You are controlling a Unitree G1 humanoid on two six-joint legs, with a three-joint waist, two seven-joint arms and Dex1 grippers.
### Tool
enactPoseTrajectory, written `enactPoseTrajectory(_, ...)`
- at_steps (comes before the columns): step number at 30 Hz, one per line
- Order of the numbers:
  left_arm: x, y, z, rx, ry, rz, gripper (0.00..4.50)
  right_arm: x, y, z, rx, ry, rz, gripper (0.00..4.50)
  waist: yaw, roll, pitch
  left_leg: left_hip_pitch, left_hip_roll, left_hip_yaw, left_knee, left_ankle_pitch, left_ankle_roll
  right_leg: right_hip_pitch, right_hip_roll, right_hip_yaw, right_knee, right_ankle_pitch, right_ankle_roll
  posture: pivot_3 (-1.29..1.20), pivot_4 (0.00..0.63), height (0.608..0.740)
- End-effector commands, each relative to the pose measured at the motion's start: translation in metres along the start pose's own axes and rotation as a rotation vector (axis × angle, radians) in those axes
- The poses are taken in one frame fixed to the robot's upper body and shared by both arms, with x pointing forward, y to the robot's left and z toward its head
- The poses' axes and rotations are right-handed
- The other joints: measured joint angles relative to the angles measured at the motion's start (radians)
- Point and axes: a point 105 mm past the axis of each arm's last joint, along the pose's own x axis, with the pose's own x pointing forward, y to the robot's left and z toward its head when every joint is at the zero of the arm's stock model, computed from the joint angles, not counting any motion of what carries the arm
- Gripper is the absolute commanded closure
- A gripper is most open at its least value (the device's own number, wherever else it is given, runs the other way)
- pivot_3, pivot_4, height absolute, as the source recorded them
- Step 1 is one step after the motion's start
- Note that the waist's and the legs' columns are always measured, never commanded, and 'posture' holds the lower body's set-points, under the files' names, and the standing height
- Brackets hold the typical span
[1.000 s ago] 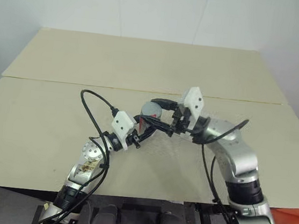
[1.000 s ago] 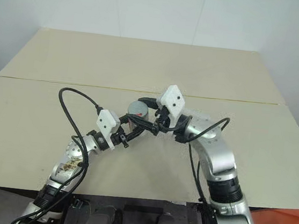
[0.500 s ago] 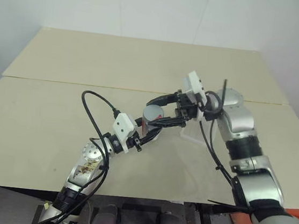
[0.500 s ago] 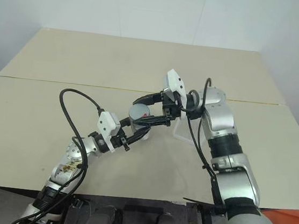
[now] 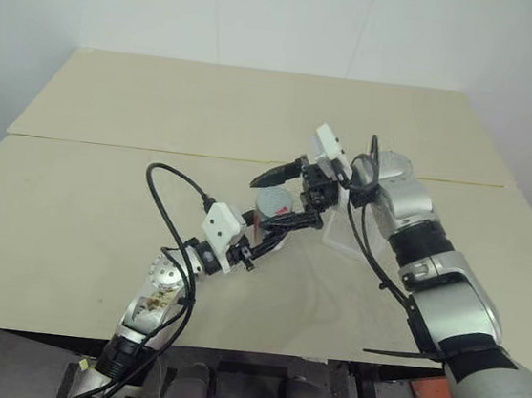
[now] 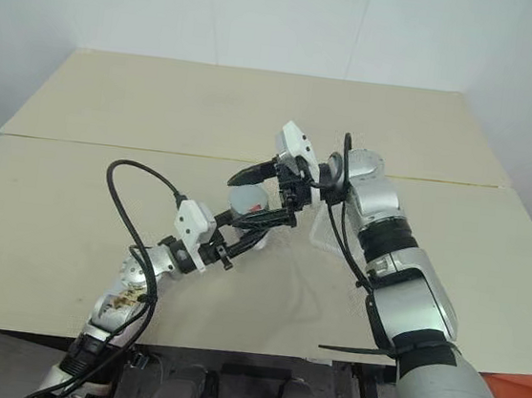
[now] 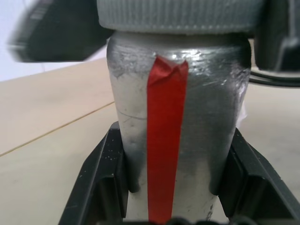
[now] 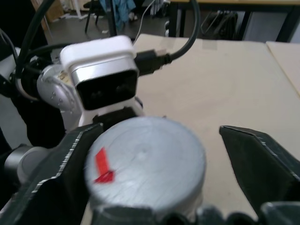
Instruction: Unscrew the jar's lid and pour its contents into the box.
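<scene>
Jar (image 7: 176, 140) first: we are gripping it by its lower body in our left gripper (image 7: 173, 197), both fingers (image 7: 101, 183) pressed tight against its sides, holding it just above the table (image 5: 104, 190) in front of us. Our right gripper (image 8: 154, 154) is standing wide, one finger on either side of the lid (image 8: 145, 159) without clamping it. We are judging this as the unscrewing step, between turns, with the lid sitting on the jar. Next we are needing to close the right fingers squarely on the ribbed rim and twist while the left hand is resisting. Jar's long axis is running roughly upright, lid uppermost, red tape (image 7: 164, 140) running along it. Beyond our right wrist, the box (image 5: 348, 235) is resting on the table.
</scene>
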Motion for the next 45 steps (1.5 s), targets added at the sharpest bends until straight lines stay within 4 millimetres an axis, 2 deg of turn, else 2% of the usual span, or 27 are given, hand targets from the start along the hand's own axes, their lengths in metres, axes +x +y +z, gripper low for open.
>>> enactPoseTrajectory(1,0.001,0.001,0.015,0.032,-0.05,0.003,2.45,-0.014,-0.001,0.024,-0.112,-0.059,-0.089,0.04,0.0,0.0,0.0,0.0,0.0,0.0,0.0,0.0,0.0,0.0,0.0,0.0,0.0,0.0,0.0,0.0,0.15,0.74)
enactPoseTrajectory(7,0.002,0.003,0.012,0.029,-0.045,0.007,2.45,-0.021,0.022,0.042,-0.198,-0.104,-0.25,0.04,0.008,0.0,0.0,-0.001,0.0,0.0,0.0,0.0,0.0,-0.001,-0.001,0.0,0.0,0.0,0.0,0.0,0.15,0.74)
enactPoseTrajectory(10,0.004,0.004,0.012,0.028,-0.047,0.01,2.45,-0.02,0.027,0.045,-0.204,-0.115,-0.377,0.04,0.008,0.0,0.0,-0.001,0.0,0.0,0.0,0.0,0.0,-0.001,0.0,0.0,0.0,0.0,0.0,0.0,0.15,0.74)
enactPoseTrajectory(19,0.008,0.01,0.013,0.06,-0.05,0.052,2.45,0.005,0.034,0.05,-0.154,-0.183,-0.868,0.04,0.009,0.0,0.0,-0.001,-0.001,0.0,0.0,0.0,-0.001,-0.001,0.0,0.0,0.0,0.0,0.0,0.0,0.15,0.74)
enactPoseTrajectory(23,0.007,0.015,0.013,0.075,-0.046,0.077,2.45,0.009,0.044,0.045,-0.123,-0.148,-0.938,0.04,0.014,0.0,0.0,-0.001,-0.001,0.0,0.0,0.001,-0.001,-0.001,0.0,0.0,0.0,0.0,0.0,0.0,0.15,0.74)
enactPoseTrajectory(33,0.009,0.018,0.014,0.087,-0.052,0.103,2.45,0.022,0.042,0.023,-0.091,-0.08,-1.077,0.04,0.008,0.0,0.0,-0.001,-0.001,-0.001,0.0,0.001,-0.001,-0.001,0.0,0.0,0.0,0.0,0.0,0.0,0.15,0.74)
enactPoseTrajectory(38,0.008,0.02,0.015,0.087,-0.052,0.114,2.45,0.011,0.035,0.022,-0.067,-0.114,-1.214,0.04,0.005,0.0,0.0,-0.001,-0.001,-0.001,0.0,0.001,-0.001,-0.001,0.001,0.0,0.0,0.0,0.0,0.0,0.15,0.74)
enactPoseTrajectory(45,0.008,0.02,0.014,0.084,-0.051,0.117,2.45,0.012,0.037,0.02,-0.074,-0.106,-1.225,0.04,0.001,0.0,0.0,-0.001,-0.001,-0.001,0.0,0.001,-0.001,0.0,0.001,0.0,-0.001,0.0,0.0,0.0,0.15,0.74)
